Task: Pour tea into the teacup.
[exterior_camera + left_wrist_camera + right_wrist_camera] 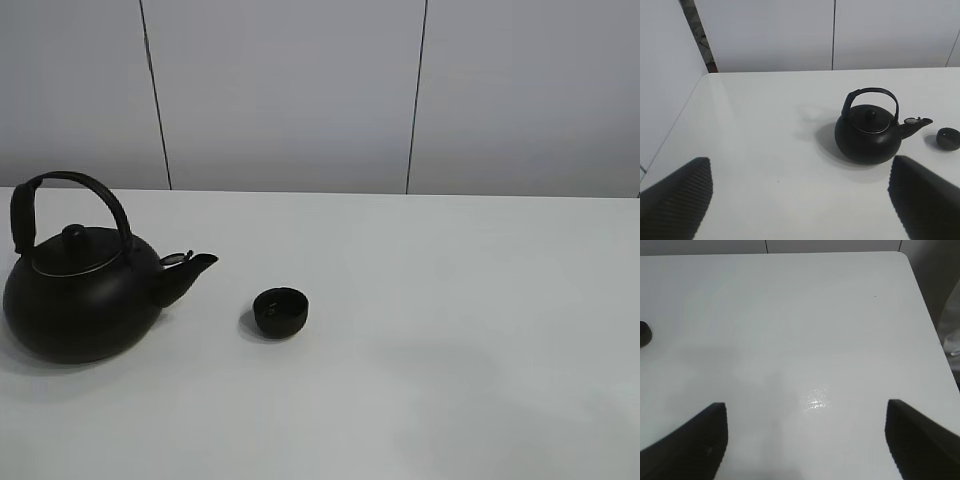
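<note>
The high exterior view shows a white table with a black kettle at the left, upright, its arched handle raised and its spout pointing right toward the teacup, a small black bowl-shaped cup standing just beside the spout but apart from it; neither arm appears in this view. The left wrist view adds what the high one lacks: the left gripper, its two ribbed black fingers spread wide at the frame's lower corners with only bare table between them, released and holding nothing. In that view the kettle and its lid knob lie well ahead of the fingers, the teacup past the spout near the frame edge, and a table edge and a side wall panel also show. The right wrist view shows the right gripper, fingers likewise parted over bare table and grasping nothing, a glossy reflection on the surface between them; the kettle is out of this view, and a dark sliver at one edge may be the teacup, though that cannot be told
</note>
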Motion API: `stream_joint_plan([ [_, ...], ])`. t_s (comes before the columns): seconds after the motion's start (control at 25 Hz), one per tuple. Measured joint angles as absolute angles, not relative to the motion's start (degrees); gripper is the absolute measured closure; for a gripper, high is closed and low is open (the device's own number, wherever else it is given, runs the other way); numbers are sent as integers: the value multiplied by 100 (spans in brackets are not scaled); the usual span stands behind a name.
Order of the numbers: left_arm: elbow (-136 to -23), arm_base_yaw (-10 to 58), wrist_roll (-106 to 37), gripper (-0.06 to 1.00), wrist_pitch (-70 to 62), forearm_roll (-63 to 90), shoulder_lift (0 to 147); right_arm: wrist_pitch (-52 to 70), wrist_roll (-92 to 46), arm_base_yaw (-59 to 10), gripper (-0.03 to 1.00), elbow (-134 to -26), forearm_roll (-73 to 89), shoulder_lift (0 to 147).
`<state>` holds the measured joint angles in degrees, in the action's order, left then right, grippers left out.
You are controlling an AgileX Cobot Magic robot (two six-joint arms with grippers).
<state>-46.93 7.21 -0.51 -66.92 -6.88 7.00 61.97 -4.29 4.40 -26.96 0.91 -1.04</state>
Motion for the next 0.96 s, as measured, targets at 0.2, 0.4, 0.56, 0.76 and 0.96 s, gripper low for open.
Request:
stream_joint_plan([
  [0.2,-4118,721,171,26,-6939,-516,-102,6197,-429,440,38,-2696,91,-104],
  [0.4,-3660,721,312,26,-7065,-196,-97,6197,-429,440,38,-2696,91,-104],
  [0.56,-3079,721,682,26,-7048,-158,-97,6197,-429,440,38,-2696,91,-104],
  [0.76,-2950,721,709,26,-6861,-130,-97,6197,-429,440,38,-2696,91,-104],
  [0.96,-2832,721,715,26,-6600,-228,-97,6197,-429,440,38,-2696,91,-104],
])
